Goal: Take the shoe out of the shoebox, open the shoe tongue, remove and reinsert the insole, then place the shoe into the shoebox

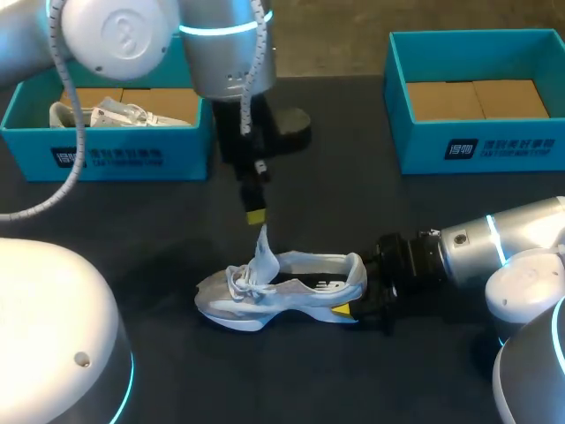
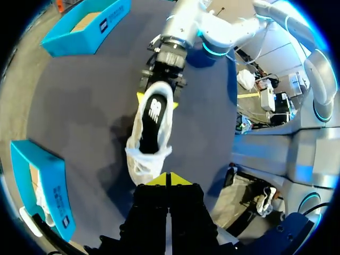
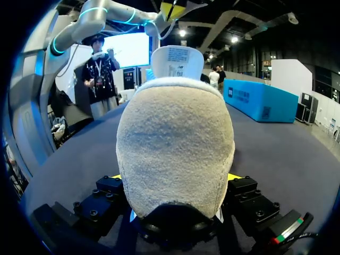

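shoe (image 1: 282, 296) mid-table; left shoebox (image 1: 106, 155) behind-left holding second shoe (image 1: 106, 115); right shoebox (image 1: 494, 146) behind-right.

You are at a robot test bench in an exhibition hall. The shoe (image 1: 282, 291) lies on a dark matte table (image 1: 353, 380), and two grey robot arms with glowing cyan rings meet at it: the left arm (image 1: 225, 53) above and behind it, the right arm (image 1: 494, 243) at its heel. Behind the shoe, well apart to either side, stand two open teal boxes: the left shoebox (image 1: 132, 159) holds a second shoe (image 1: 97, 115), and the right shoebox (image 1: 477, 146) shows bare cardboard.
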